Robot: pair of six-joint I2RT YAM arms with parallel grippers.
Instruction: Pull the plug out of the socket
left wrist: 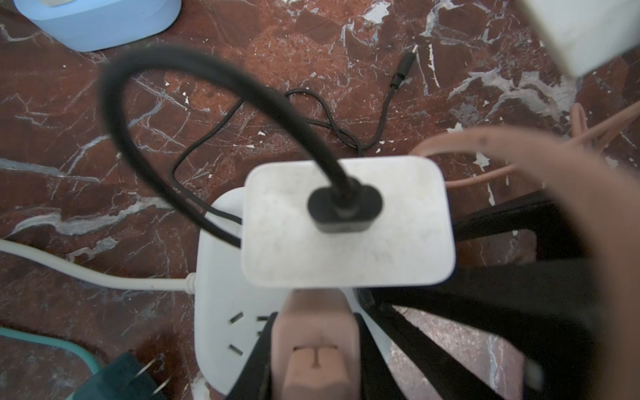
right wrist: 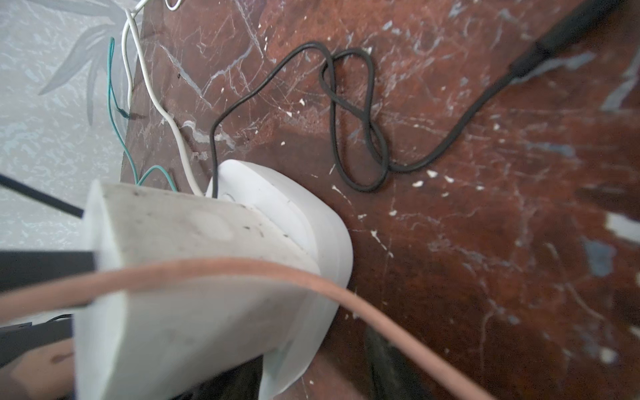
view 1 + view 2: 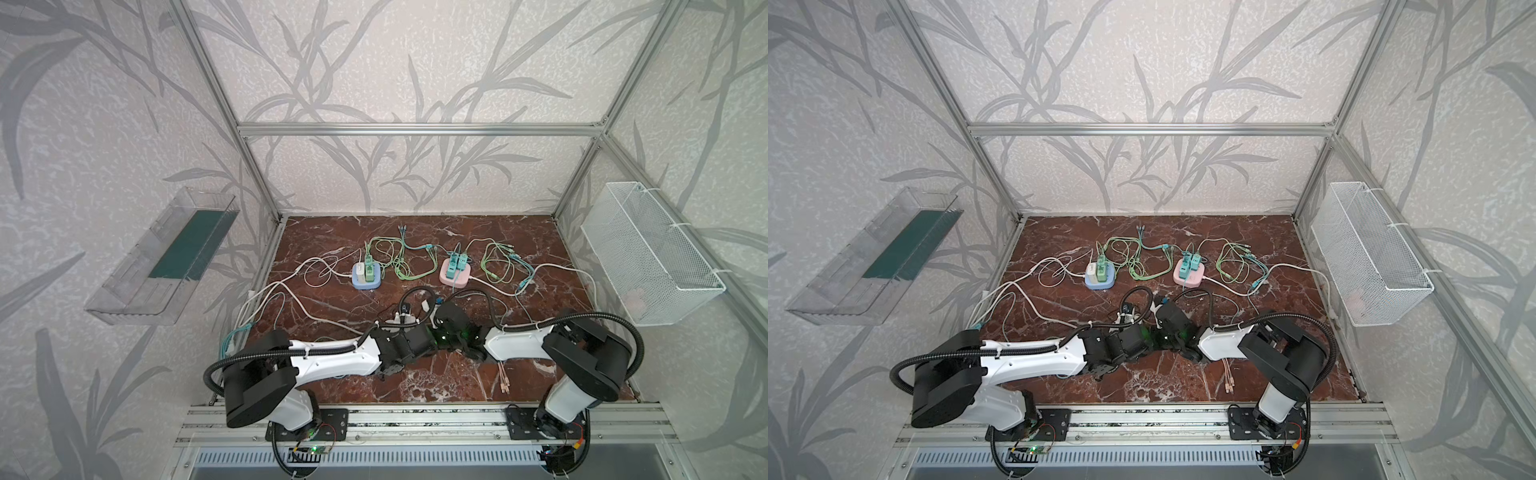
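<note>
**Operator:** Where is the task item relative to the left claw (image 1: pixel 313 332)?

**Technician:** Between its jaws. We have the left claw clamped shut on the pink plug (image 1: pixel 313 363), pressing on its two flat sides. The plug sits over the white socket (image 1: pixel 221 294), directly under the claw. We cannot tell whether its prongs are out.

**Operator:** Why grip the flat sides?

**Technician:** We judge that this grip lets the pull run straight along the prongs, away from the socket face. Gripping the pink cable (image 1: pixel 519 145), which loops off beside the claw, would strain the cord.

**Operator:** And the right claw (image 3: pixel 435 307)?

**Technician:** It faces the left claw from the far side of the socket. Its tips are close against the socket and the white adapter (image 1: pixel 346 221), just ahead of the left claw. It stands about half open and does not seem to clamp anything. We judge its purpose is bracing, since a light socket would lift with the plug.

**Operator:** Hazards?

**Technician:** The black cable (image 1: pixel 138 138) arches from the adapter, just ahead of the left claw, and a tilted pull could snag it. A dark green plug (image 1: pixel 131 377) lies loose beside the claw with its prongs bare.
</note>
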